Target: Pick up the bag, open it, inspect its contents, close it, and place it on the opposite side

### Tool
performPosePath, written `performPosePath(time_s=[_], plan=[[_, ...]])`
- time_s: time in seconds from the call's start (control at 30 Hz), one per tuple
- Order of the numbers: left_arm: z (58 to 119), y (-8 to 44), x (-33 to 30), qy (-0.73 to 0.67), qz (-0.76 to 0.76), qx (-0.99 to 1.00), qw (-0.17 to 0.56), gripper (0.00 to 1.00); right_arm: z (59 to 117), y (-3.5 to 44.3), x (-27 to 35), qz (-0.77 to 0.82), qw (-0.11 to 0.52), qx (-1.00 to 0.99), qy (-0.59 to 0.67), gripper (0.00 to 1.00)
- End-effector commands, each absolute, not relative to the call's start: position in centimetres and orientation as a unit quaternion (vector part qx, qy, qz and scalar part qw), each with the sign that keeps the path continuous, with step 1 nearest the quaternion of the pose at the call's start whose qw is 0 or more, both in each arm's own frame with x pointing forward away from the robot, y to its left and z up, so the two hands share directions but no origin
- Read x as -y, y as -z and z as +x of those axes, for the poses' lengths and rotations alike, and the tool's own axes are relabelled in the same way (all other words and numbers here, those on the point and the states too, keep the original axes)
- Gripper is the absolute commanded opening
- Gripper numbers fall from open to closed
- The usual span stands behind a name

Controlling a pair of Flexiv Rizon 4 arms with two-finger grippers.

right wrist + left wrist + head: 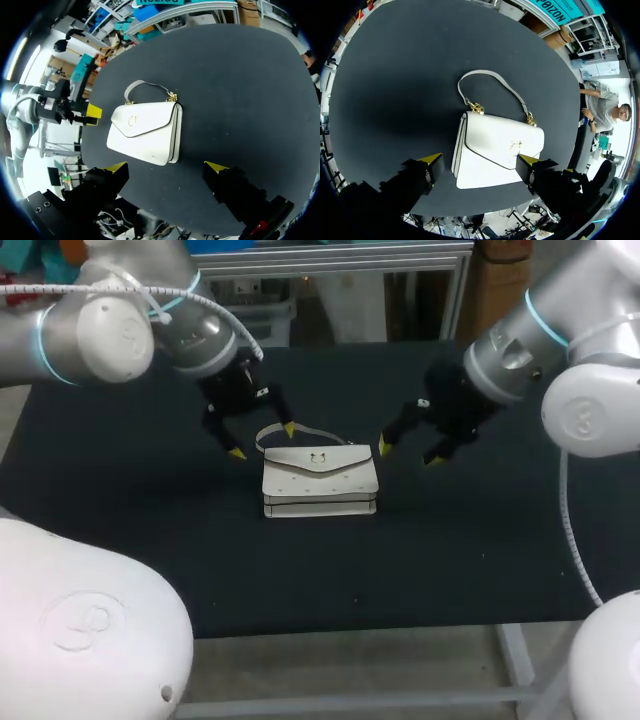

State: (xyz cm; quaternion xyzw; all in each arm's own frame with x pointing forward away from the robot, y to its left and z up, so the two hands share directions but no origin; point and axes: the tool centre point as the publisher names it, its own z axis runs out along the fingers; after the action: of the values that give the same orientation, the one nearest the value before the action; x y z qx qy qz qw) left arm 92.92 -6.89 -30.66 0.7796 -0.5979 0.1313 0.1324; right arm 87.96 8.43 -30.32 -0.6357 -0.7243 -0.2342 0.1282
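A white handbag (320,480) lies flat in the middle of the black table, flap shut, with a small gold clasp. Its strap (283,428) curls out behind it on gold links. My left gripper (263,441) hangs open just above the bag's back left corner, over the strap. In the left wrist view the bag (495,150) lies under and between the spread yellow tips of that gripper (480,160), untouched. My right gripper (410,454) stands open just right of the bag, apart from it. In the right wrist view the bag (145,132) lies ahead of the right gripper (166,167).
The black table top (150,540) stretches wide on both sides of the bag and towards the front edge. Behind the table stands a metal frame (340,260). In the right wrist view my left gripper (87,112) shows to the left of the bag.
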Motion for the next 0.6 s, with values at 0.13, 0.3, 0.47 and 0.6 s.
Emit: performPosePath(time_s=[0.13,0.3,0.47,0.6], plan=[[93.22,32.1,5.86,-0.166,0.78,0.558,0.23,1.0,88.52,30.69,-8.46,-0.636,0.153,0.72,0.232,1.0],[93.22,32.1,5.86,-0.166,0.78,0.558,0.23,1.0,88.52,30.69,-8.46,-0.636,0.153,0.72,0.232,1.0],[93.22,32.1,5.86,-0.166,0.78,0.558,0.23,1.0,88.52,30.69,-8.46,-0.636,0.153,0.72,0.232,1.0],[92.71,32.64,6.72,-0.177,0.784,0.548,0.233,1.0,88.68,31.23,-8.87,-0.654,0.174,0.701,0.224,1.0]])
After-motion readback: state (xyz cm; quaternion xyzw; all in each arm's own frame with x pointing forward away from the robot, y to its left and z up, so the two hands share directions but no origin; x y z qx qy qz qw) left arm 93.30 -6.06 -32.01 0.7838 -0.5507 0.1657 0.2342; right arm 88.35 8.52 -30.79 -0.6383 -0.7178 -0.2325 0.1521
